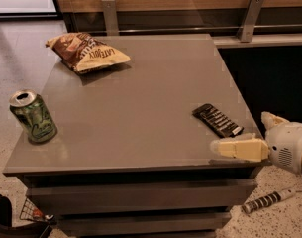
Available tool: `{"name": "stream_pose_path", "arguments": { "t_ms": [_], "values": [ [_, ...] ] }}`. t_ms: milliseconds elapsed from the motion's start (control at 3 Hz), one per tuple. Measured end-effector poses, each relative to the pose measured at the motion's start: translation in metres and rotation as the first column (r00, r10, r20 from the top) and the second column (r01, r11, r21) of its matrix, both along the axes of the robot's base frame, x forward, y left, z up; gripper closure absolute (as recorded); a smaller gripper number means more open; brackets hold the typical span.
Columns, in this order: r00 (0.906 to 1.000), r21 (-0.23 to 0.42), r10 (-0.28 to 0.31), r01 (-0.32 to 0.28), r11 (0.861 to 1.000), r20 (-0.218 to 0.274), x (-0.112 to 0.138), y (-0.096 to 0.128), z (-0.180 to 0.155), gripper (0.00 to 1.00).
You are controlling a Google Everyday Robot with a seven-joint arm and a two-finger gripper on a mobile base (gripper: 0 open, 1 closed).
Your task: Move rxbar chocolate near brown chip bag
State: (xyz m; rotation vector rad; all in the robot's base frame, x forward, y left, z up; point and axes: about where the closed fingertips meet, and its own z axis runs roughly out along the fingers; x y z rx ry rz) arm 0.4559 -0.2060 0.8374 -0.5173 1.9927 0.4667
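I am holding the gripper at the table's near right edge, fingers spread and empty, just beside the bar. The chip bag is lying far left.

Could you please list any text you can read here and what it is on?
"LATE JULY": on the tan part of the brown chip bag, upside down.
White lettering on the rxbar chocolate: too blurred to read.
Markings on the green can: unreadable.
The gripper, at the front right edge of the table beside the bar, shows no text.
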Motion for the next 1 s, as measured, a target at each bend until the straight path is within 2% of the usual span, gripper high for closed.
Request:
{"name": "stream_pose_path", "arguments": {
  "t_ms": [333, 667, 1000],
  "values": [
    [0.9997, -0.016, 0.003, -0.003, 1.000, 0.023, -0.004, -0.008, 0.008, 0.00],
    [0.9990, -0.017, 0.014, -0.014, 1.000, 0.042, -0.001, -0.004, 0.008, 0.00],
    [0.9969, -0.002, 0.036, -0.036, 0.999, 0.069, 0.010, 0.011, -0.001, 0.00]
  ]
}}
